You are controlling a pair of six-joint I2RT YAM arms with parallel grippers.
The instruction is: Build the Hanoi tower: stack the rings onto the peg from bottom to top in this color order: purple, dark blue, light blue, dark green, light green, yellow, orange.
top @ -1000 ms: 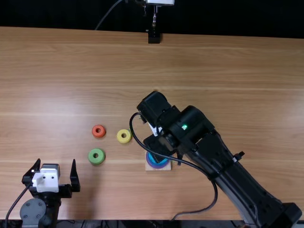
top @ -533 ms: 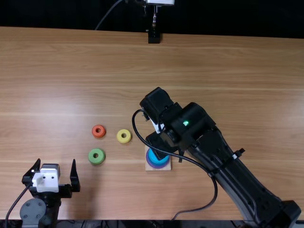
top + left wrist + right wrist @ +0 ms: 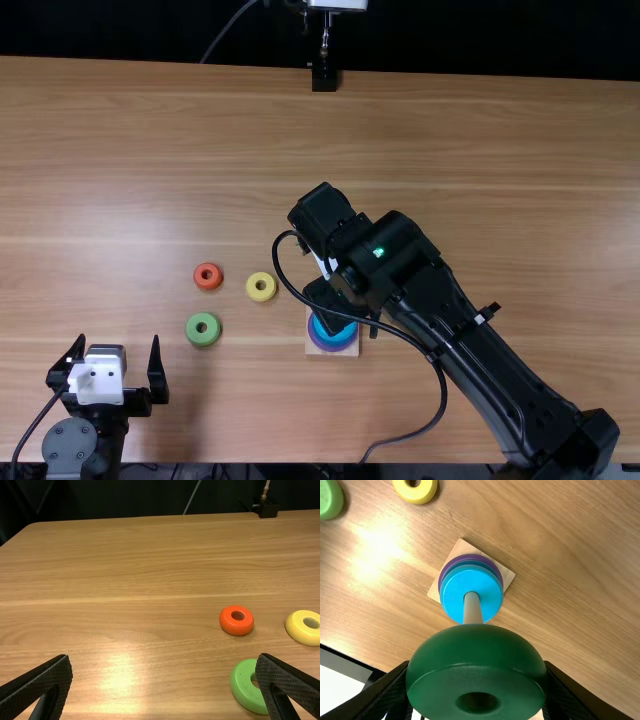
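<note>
Your right tool [image 3: 332, 298] is closed onto a dark green, thick round ring [image 3: 475, 644]. In the right wrist view you see this ring pinched between the two flat black fingers, one at each side of it, with its hole facing the camera. The ring is in front of the upper part of the pale round peg [image 3: 473, 611]; you cannot tell from here if the peg's tip is inside the hole.

Your right arm [image 3: 480, 350] comes from the lower right of the top view and leans to the upper left, so that the tool is above the stack and covers one part of it.

Your left tool [image 3: 118, 348] is spread wide, and in the left wrist view the wooden worktop [image 3: 125, 570] is seen between its fingers. The left arm [image 3: 70, 447] is at the near left side, with its tool pointing toward the far edge, just beside the light green round ring [image 3: 203, 341] but apart from it.

On the square pale wooden base [image 3: 461, 545] lie the purple ring [image 3: 469, 556], then a darker blue edge, and the light blue ring [image 3: 456, 597] on top, around the peg. Between the stack and the left arm, the yellow round ring [image 3: 262, 297] and the orange-red round ring [image 3: 208, 286] lie flat, near to each other, farther from you than the light green one.
</note>
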